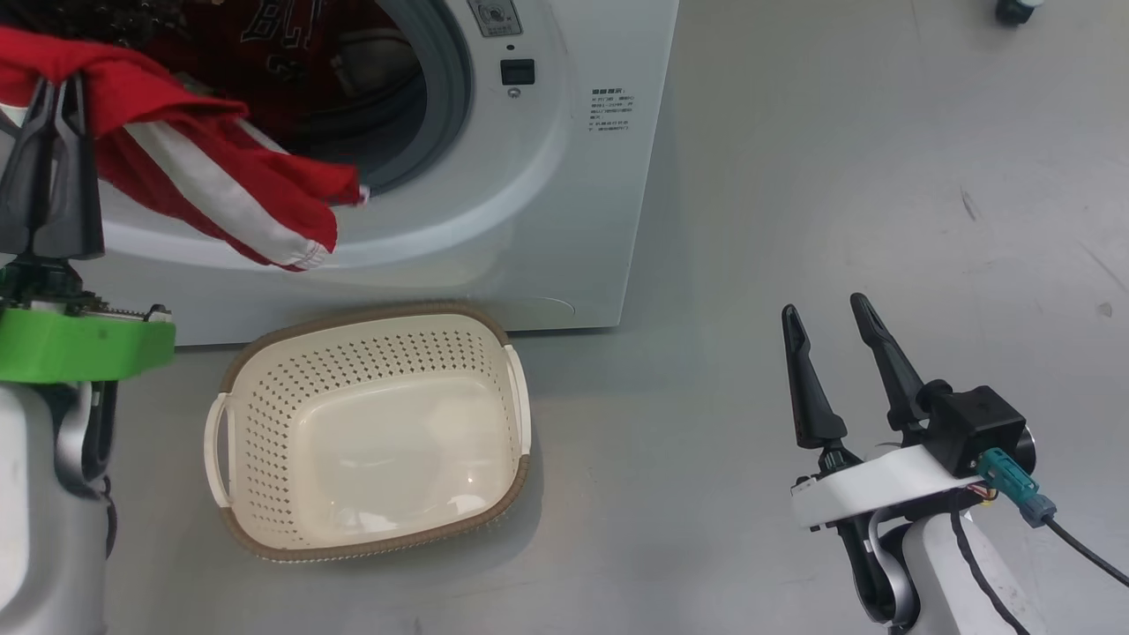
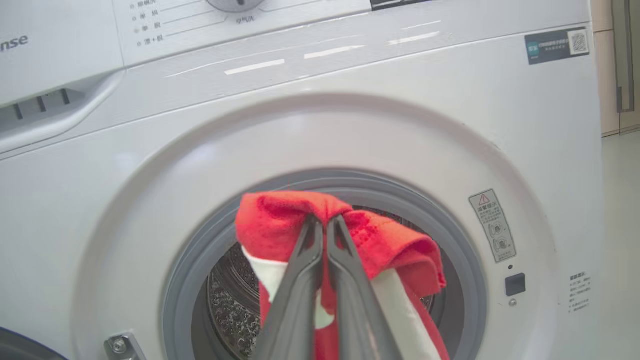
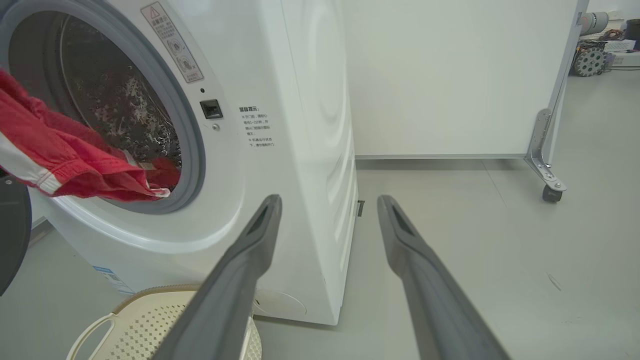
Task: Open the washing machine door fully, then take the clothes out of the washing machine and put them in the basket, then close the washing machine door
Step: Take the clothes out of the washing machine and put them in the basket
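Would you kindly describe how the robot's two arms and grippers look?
The left gripper and the right gripper each have two long, tapering dark grey fingers. The left wrist carries a bright green plastic mount; the right wrist a white mount with a black boxy housing, a teal plug and a thin black cable. Both forearms are pale grey-white.

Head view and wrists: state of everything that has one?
washing machine door, open.
washing machine, drum exposed, more red clothes inside.
left gripper, shut on the red jersey.
red jersey, hanging out of the opening.
basket, upright on floor, empty.
right gripper, open, empty.
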